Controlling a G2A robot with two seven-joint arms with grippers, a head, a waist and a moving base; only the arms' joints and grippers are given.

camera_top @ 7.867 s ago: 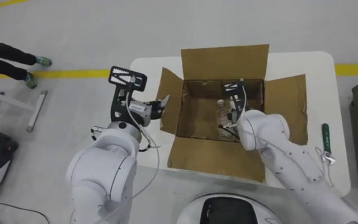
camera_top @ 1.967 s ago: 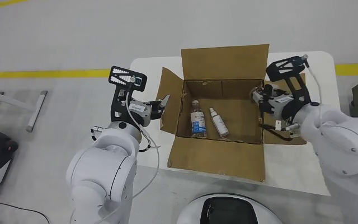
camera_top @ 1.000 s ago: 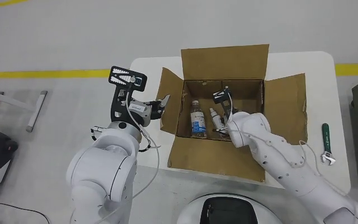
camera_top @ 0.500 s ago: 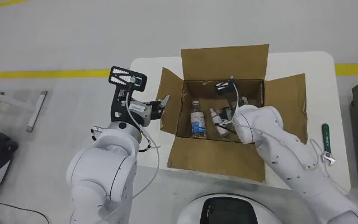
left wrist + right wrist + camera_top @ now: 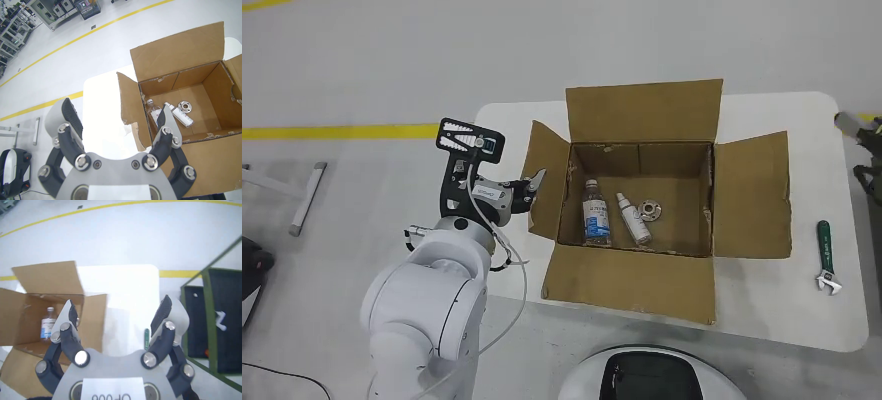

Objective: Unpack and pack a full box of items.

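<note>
An open cardboard box [image 5: 632, 285] stands mid-table with its flaps spread. Inside lie a clear bottle [image 5: 595, 212], a white spray bottle [image 5: 633, 219] and a round metal flange [image 5: 649, 211], side by side on the floor of the box. My left gripper [image 5: 535, 187] hovers open and empty just outside the box's left flap. In the left wrist view the bottle [image 5: 154, 111], spray bottle [image 5: 181, 115] and flange [image 5: 184, 107] lie at and beyond the left gripper's right finger. My right gripper [image 5: 118, 300] is open and empty, off the table's right side, with the box [image 5: 37, 275] behind it.
A green wrench [image 5: 825, 258] lies on the white table [image 5: 802, 310] right of the box. In the right wrist view, dark bins [image 5: 198, 323] in a green frame stand beyond the table's right edge. The box's torn left flap [image 5: 130, 106] stands close to my left fingers.
My right arm has pulled out of the box and swung off to the right. The metal flange now lies in the box beside the spray bottle. The left arm has not moved.
</note>
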